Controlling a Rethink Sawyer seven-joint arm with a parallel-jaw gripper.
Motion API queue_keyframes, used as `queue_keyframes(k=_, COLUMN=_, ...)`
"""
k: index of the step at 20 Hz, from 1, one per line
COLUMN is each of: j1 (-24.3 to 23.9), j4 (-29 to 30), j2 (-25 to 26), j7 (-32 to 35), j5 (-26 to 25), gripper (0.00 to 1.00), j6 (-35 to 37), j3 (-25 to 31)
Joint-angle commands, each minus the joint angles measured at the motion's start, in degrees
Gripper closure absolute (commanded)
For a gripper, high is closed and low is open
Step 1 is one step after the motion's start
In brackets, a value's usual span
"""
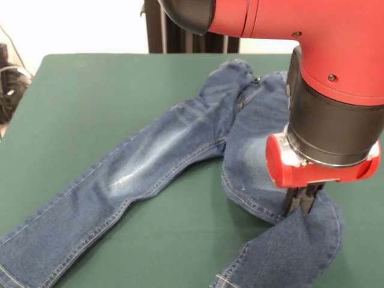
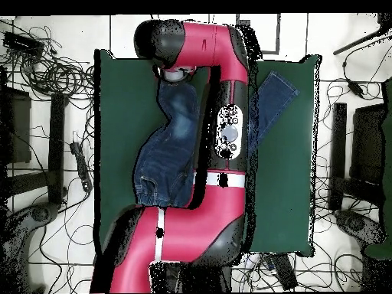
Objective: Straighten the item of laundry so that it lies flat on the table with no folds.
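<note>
Blue jeans [image 1: 162,150] lie on a green table [image 1: 78,96], one leg bent at lower right. The end effector [image 1: 303,201] presses its fingers together on that bend.

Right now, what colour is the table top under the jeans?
Dark green; the table shows it best in the front view, all around the blue jeans.

Jeans [image 1: 162,150] on table [image 1: 78,108]; one leg stretched out, other bent back; end effector [image 1: 303,207] at bend.

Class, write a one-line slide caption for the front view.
Red robot arm's gripper, fingers close together, meets the bent leg of blue jeans on a green table.
</note>
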Motion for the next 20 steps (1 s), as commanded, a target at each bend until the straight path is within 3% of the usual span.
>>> queue_keyframes(k=1, j1=3.10, j4=3.79, j2=0.86, j7=7.01, j5=-1.05, gripper=1.00, j6=-4.49, j3=5.86)
queue_keyframes(k=2, j1=3.11, j4=3.96, j2=0.90, j7=7.52, j5=-1.03, gripper=1.00, j6=-5.15, j3=5.78)
queue_keyframes(k=3, j1=3.10, j4=4.12, j2=0.87, j7=7.97, j5=-1.00, gripper=0.00, j6=-5.06, j3=5.70)
queue_keyframes(k=13, j1=3.09, j4=4.31, j2=0.85, j7=5.31, j5=-1.04, gripper=0.00, j6=-6.55, j3=5.50)
queue_keyframes(k=20, j1=2.95, j4=4.34, j2=1.82, j7=8.11, j5=-1.11, gripper=0.00, j6=-4.89, j3=5.07)
